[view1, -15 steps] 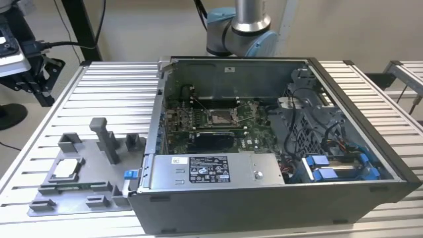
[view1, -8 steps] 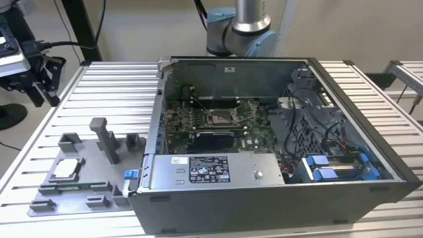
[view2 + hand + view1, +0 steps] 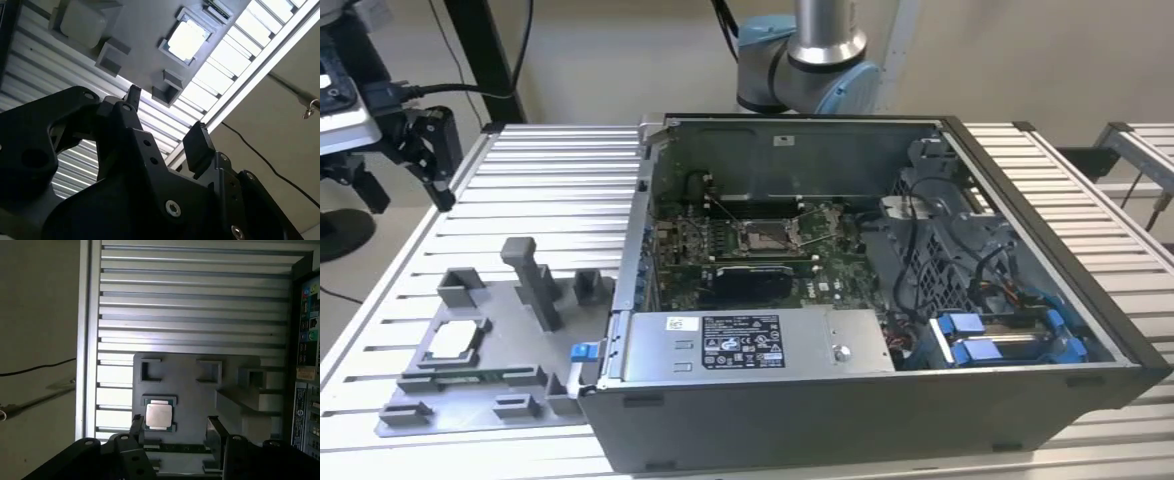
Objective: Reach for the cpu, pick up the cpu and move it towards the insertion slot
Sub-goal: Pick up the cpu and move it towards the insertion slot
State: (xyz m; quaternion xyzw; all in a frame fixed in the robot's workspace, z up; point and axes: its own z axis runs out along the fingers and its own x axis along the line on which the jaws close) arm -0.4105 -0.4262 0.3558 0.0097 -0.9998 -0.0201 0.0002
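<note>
The cpu (image 3: pixel 454 340) is a small silvery square lying flat in a pocket of the grey tray (image 3: pixel 520 405), on the table at the exterior view's left. Both wrist views look down on it: cpu (image 3: pixel 159 415), cpu (image 3: pixel 186 40). My gripper (image 3: pixel 175 432) is open, its two black fingers spread apart with nothing between them, well above the tray; it also appears as gripper (image 3: pixel 165 120). In the exterior view the black gripper (image 3: pixel 438 170) hangs at the far left, beyond the tray. The insertion slot (image 3: pixel 767 237), a silver-framed socket, sits on the green board inside the open computer case.
The open computer case (image 3: pixel 1067 300) fills the table's middle and right, with tall metal walls, cables and blue drive clips. Upright grey blocks (image 3: pixel 534 285) stand on the tray beside the cpu. The slatted table's edge (image 3: pixel 85 365) drops to the floor close to the tray.
</note>
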